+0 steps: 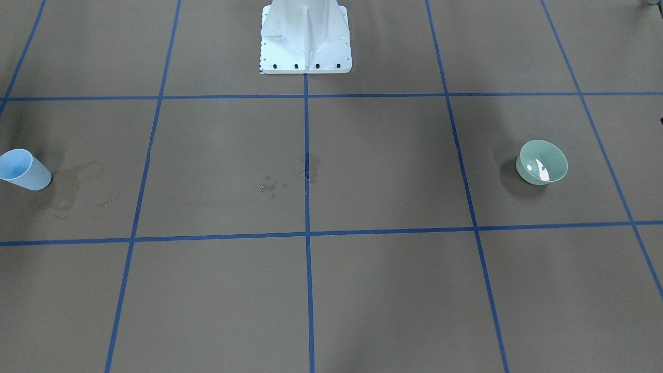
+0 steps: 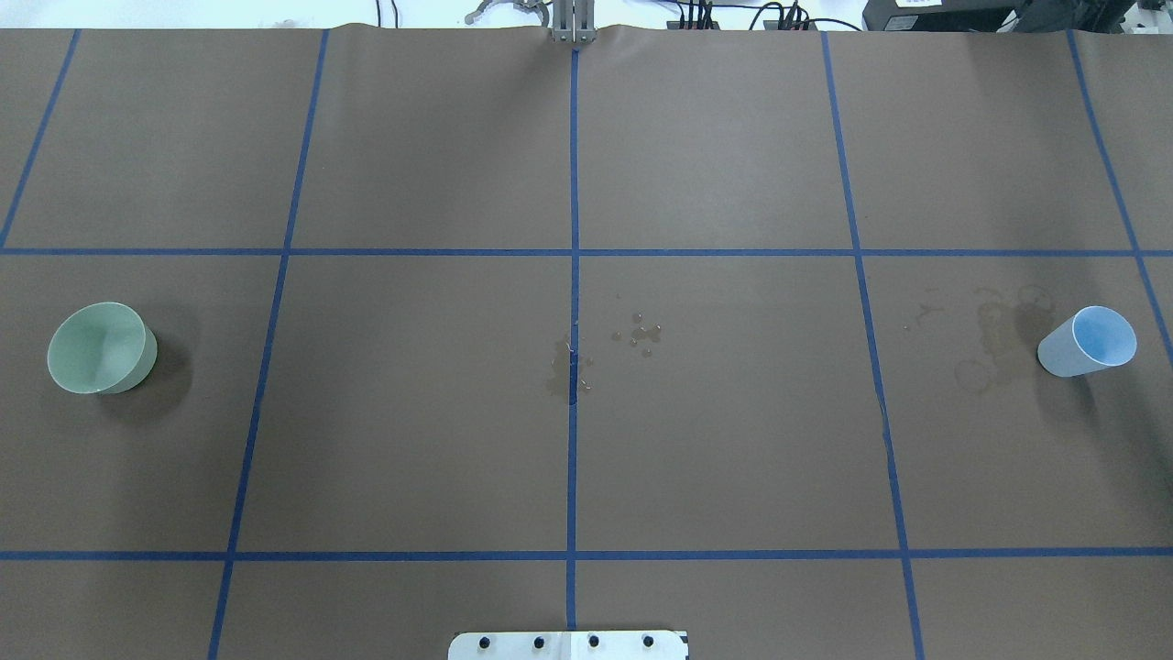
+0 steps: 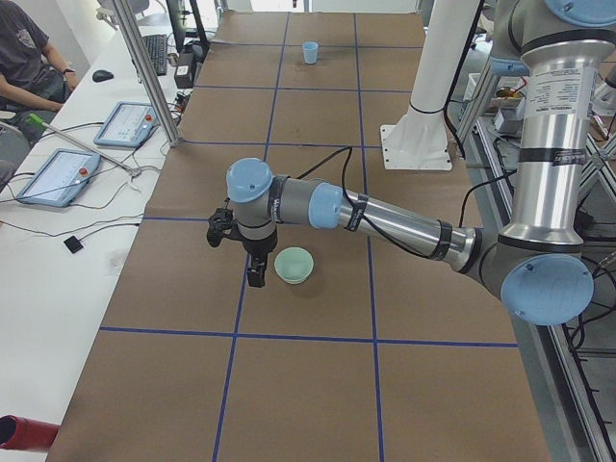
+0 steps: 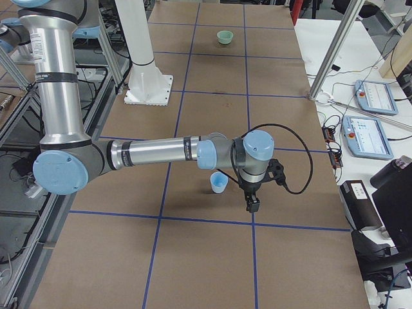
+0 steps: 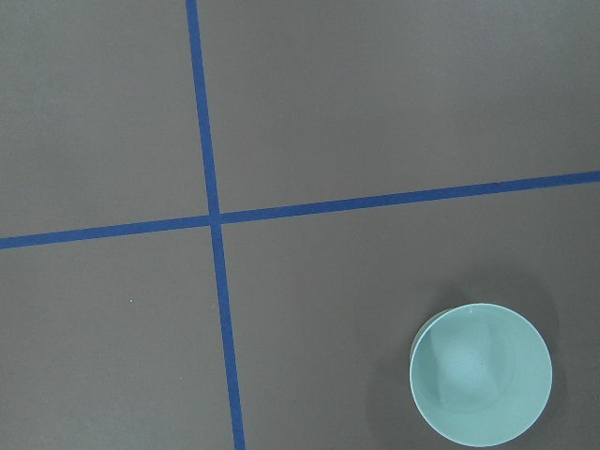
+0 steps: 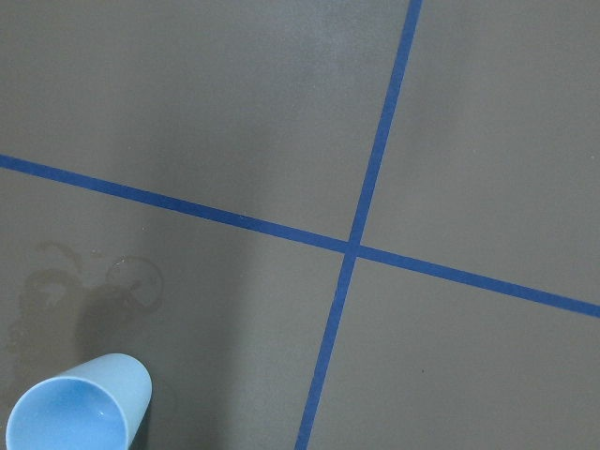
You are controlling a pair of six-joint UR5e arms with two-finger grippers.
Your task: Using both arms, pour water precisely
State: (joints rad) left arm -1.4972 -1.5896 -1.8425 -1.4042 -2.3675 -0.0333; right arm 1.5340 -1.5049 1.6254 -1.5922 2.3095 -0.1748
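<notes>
A green cup (image 1: 543,162) stands upright on the brown table, holding a little water (image 1: 541,170) that shows as a white reflection. It also shows in the overhead view (image 2: 101,348) and the left wrist view (image 5: 480,373). A light blue cup (image 1: 24,169) stands at the opposite end (image 2: 1088,341) and shows in the right wrist view (image 6: 80,403). My left gripper (image 3: 255,277) hangs just beside the green cup (image 3: 294,265), apart from it. My right gripper (image 4: 252,203) hangs beside the blue cup (image 4: 219,182). I cannot tell whether either is open or shut.
Spilled drops (image 2: 639,335) and a wet patch (image 2: 568,371) lie at the table's middle, and dried rings (image 2: 985,344) lie beside the blue cup. The white pedestal base (image 1: 305,39) stands at the robot's side. Tablets (image 3: 56,175) and a seated person (image 3: 24,58) are off the table.
</notes>
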